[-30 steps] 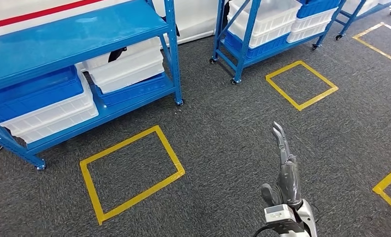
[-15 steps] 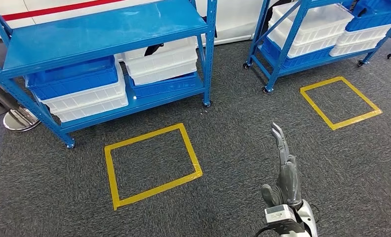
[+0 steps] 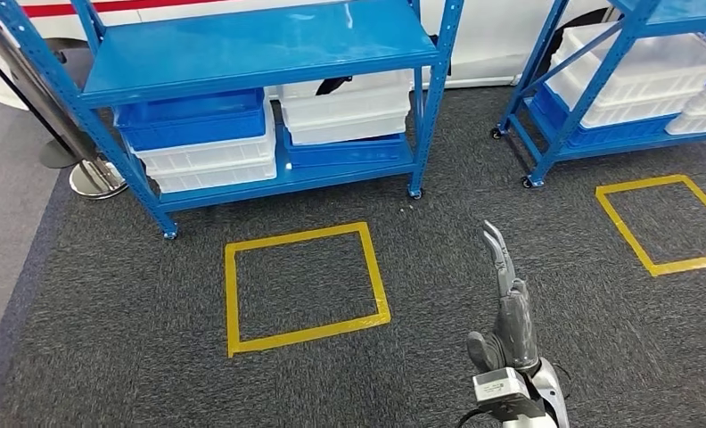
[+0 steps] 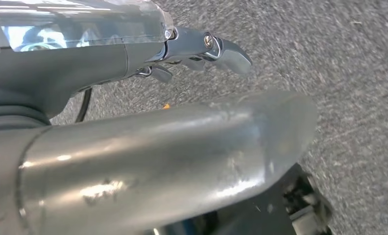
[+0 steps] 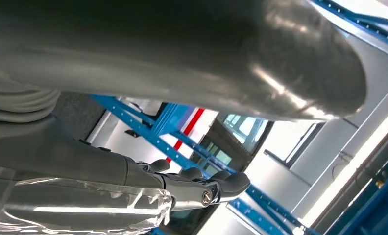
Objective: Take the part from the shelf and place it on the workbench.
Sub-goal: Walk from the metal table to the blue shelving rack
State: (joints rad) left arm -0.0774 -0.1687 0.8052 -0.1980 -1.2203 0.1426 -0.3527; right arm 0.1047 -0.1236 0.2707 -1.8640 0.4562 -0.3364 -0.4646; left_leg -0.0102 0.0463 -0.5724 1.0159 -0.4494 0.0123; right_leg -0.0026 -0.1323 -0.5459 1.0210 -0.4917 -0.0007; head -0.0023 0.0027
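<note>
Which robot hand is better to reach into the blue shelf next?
Probably the right hand: it is raised, holds nothing, and its fingers stretch forward toward the blue shelf. The left hand is also free but faces the carpet.

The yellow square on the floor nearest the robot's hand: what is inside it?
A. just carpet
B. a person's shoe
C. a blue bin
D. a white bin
A: the yellow square frames bare grey carpet; the bins sit on the blue shelf behind it, and the right hand holds nothing.
</note>
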